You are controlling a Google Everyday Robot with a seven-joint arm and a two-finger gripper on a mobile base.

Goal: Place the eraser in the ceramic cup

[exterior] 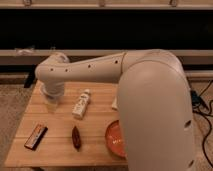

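The eraser (pixel 36 136), a flat dark bar with orange-tan edges, lies on the front left of the wooden table (pixel 95 152). My gripper (pixel 52 104) hangs below the white wrist over the table's back left, well behind the eraser and apart from it. The ceramic cup shows in part; the wrist and gripper cover the rest of it at the back left.
A white bottle (pixel 81 104) lies just right of the gripper. A reddish-brown spindle-shaped thing (pixel 76 137) lies in front of it. An orange-red bowl (pixel 116 140) sits at the front right, partly behind my large arm (pixel 155 110). Carpet surrounds the table.
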